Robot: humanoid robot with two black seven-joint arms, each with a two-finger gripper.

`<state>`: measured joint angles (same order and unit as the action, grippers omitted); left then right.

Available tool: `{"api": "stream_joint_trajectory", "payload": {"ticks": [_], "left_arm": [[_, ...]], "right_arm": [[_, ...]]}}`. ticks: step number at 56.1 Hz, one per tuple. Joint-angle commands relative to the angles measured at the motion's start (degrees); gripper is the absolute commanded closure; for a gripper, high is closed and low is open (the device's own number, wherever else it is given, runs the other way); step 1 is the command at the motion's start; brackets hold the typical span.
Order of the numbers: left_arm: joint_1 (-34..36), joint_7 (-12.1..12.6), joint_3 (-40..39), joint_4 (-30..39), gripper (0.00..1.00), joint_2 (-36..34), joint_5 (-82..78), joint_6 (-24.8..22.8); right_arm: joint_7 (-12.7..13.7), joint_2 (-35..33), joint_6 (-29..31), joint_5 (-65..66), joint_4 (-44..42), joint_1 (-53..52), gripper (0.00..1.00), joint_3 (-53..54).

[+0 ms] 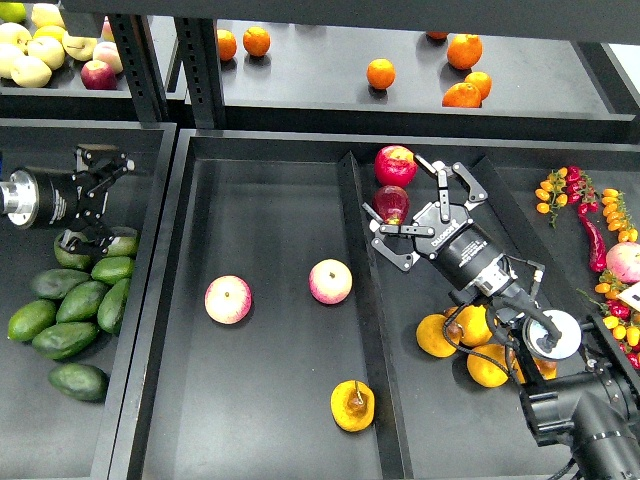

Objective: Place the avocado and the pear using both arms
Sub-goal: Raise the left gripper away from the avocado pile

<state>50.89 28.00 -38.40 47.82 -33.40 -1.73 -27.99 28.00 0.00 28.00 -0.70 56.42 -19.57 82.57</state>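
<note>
The left hand hangs over the left tray's far end, fingers parted, directly above the heap of avocados; the nearest avocado lies just beneath its tips. The right hand hovers over the right tray's far end, fingers spread and empty, beside two red apples. One pear sits in the middle tray near its front right corner; more pears lie under the right arm. A good grasp would likely close across one avocado's narrow width.
</note>
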Motion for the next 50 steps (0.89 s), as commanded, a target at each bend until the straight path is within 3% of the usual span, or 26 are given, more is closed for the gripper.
{"api": "stream_joint_trajectory", "payload": {"ticks": [1, 12, 21, 31, 40, 47, 50], "left_arm": [[-4.56, 0.0, -14.84, 1.66, 0.0, 5.7, 1.12, 2.31], [-11.68, 0.0, -31.55, 5.35, 0.0, 16.07, 1.12, 7.59], [-15.55, 0.0, -35.34, 8.52, 0.0, 20.56, 1.12, 9.35], [-20.47, 0.0, -41.92, 13.26, 0.0, 26.97, 1.12, 14.8], [-23.55, 0.0, -48.08, 15.9, 0.0, 33.3, 1.12, 15.86], [-25.31, 0.0, -51.68, 18.1, 0.0, 33.4, 0.68, 16.12], [-25.48, 0.0, -52.74, 18.89, 0.0, 33.4, 0.59, 16.91]], "right_arm": [[0.0, 0.0, 0.0, 0.0, 0.01, 0.06, 0.0, 0.22], [0.0, 0.0, 0.0, -0.09, 0.01, -0.03, 0.0, 0.31], [0.0, 0.0, 0.0, -0.18, 0.01, -0.03, 0.0, 0.57], [0.0, 0.0, 0.0, -0.44, 0.09, -0.03, 0.0, 0.57], [0.0, 0.0, 0.0, -0.53, 0.09, -0.03, 0.0, 0.75], [0.0, 0.0, 0.0, -0.53, 0.09, -0.03, 0.0, 1.54], [-1.81, 0.0, 0.0, -0.53, 0.09, 0.06, 0.0, 1.8]]}}
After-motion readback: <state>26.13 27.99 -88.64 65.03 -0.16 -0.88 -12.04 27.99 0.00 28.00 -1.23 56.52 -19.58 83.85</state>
